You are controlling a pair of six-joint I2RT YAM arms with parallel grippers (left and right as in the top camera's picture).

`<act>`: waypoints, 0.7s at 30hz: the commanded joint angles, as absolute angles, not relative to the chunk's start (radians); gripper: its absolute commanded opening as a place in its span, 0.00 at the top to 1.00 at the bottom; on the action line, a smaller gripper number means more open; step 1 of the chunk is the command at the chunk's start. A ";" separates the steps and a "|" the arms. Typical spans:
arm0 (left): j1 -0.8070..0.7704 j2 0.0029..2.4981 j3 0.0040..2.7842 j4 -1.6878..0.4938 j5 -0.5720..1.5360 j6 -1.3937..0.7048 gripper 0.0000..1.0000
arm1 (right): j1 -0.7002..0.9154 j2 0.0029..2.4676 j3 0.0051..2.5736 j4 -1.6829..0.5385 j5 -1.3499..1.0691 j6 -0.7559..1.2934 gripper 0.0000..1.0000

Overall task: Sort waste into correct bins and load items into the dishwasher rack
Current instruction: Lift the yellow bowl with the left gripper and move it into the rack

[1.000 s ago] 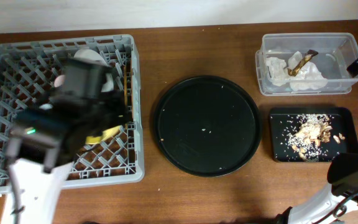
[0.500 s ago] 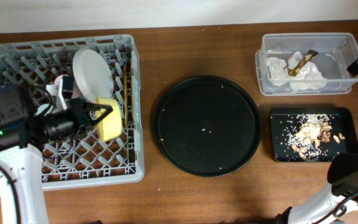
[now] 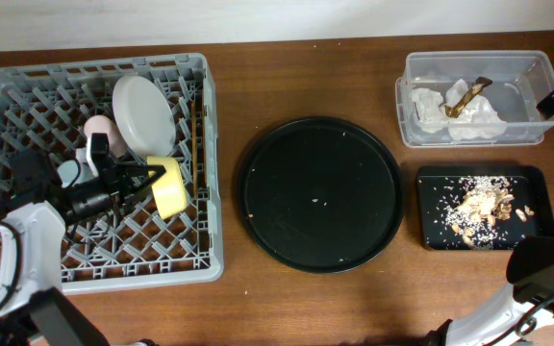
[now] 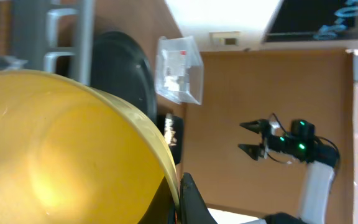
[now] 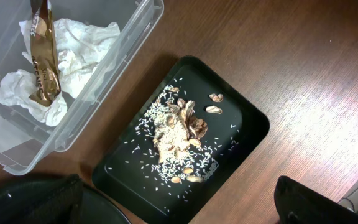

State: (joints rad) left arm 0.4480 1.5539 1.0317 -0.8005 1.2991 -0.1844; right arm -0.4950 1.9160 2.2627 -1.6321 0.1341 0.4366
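We are holding the yellow bowl (image 3: 169, 188) in the dishwasher rack (image 3: 27, 86), with the left gripper (image 3: 154, 176) jaws apparently pinching its rim. The right gripper (image 4: 241, 137) is hovering far right, jaws spread.

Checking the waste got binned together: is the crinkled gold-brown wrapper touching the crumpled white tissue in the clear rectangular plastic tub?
Touching. The right wrist view shows the wrapper lying directly across the tissue inside the tub.

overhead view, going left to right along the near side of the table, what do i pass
dishwasher rack → large round black tray → shallow black tray holding the food scraps
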 commanded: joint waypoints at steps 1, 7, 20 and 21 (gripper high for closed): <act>0.455 1.582 1.025 -0.785 1.259 -0.162 0.99 | -0.498 1.910 2.274 -1.635 0.146 0.435 0.01; 0.455 1.582 1.025 -0.767 1.158 -0.162 1.00 | -0.498 1.910 2.274 -1.634 0.146 0.435 0.01; 0.455 1.582 1.025 -0.770 1.074 -0.110 0.99 | -0.498 1.910 2.274 -1.635 0.146 0.435 0.01; 0.455 1.582 1.025 -0.779 1.028 -0.111 0.99 | -0.498 1.910 2.274 -1.635 0.146 0.435 0.01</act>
